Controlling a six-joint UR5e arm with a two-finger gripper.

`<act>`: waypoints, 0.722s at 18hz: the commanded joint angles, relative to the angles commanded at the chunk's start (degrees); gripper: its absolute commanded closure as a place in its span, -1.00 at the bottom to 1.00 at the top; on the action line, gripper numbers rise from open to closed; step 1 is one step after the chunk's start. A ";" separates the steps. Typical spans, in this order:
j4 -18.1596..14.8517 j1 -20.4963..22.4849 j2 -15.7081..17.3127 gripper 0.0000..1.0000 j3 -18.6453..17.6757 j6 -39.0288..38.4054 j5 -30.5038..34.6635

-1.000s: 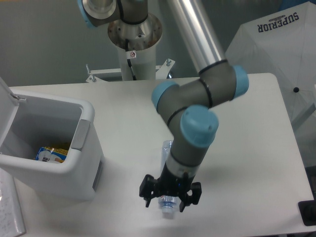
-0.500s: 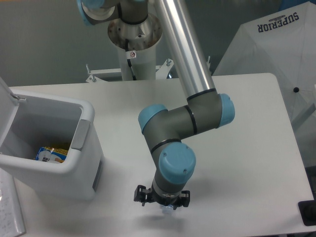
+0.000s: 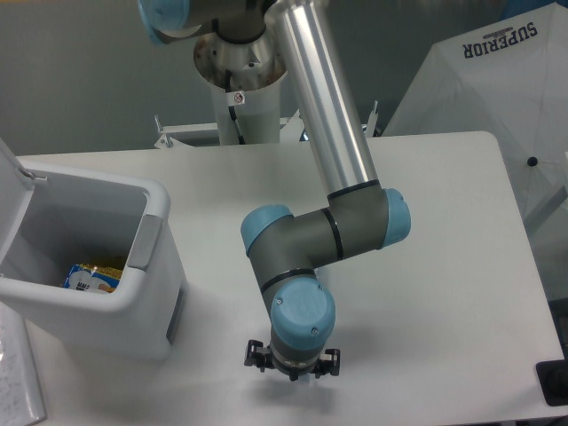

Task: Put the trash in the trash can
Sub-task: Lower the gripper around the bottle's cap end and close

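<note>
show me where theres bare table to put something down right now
The widest bare patch of the table is right of the arm, out to the right edge. Another lies along the back edge, between the trash can and the robot's base. It is crowded at the front, around the tool, and on the left by the can.

You get one fixed camera, set high at the table's (image 3: 444, 231) front, looking down past the gripper (image 3: 293, 366) toward the arm's base.
</note>
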 joint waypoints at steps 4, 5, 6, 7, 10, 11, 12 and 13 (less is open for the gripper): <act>0.09 -0.53 -0.97 -1.00 0.53 0.00 1.67; 0.09 -0.62 -1.06 -1.00 0.62 0.00 1.68; 0.09 -0.62 -1.14 -1.00 0.62 0.09 1.76; 0.18 -0.62 -1.15 -1.00 0.62 0.09 1.76; 0.18 -0.62 -1.23 -0.63 0.62 0.09 1.76; 0.18 -0.62 -1.23 -0.41 0.53 0.09 1.76; 0.18 -0.62 -1.23 -0.23 0.53 0.09 1.76; 0.18 -0.62 -1.23 -0.07 0.53 0.09 1.76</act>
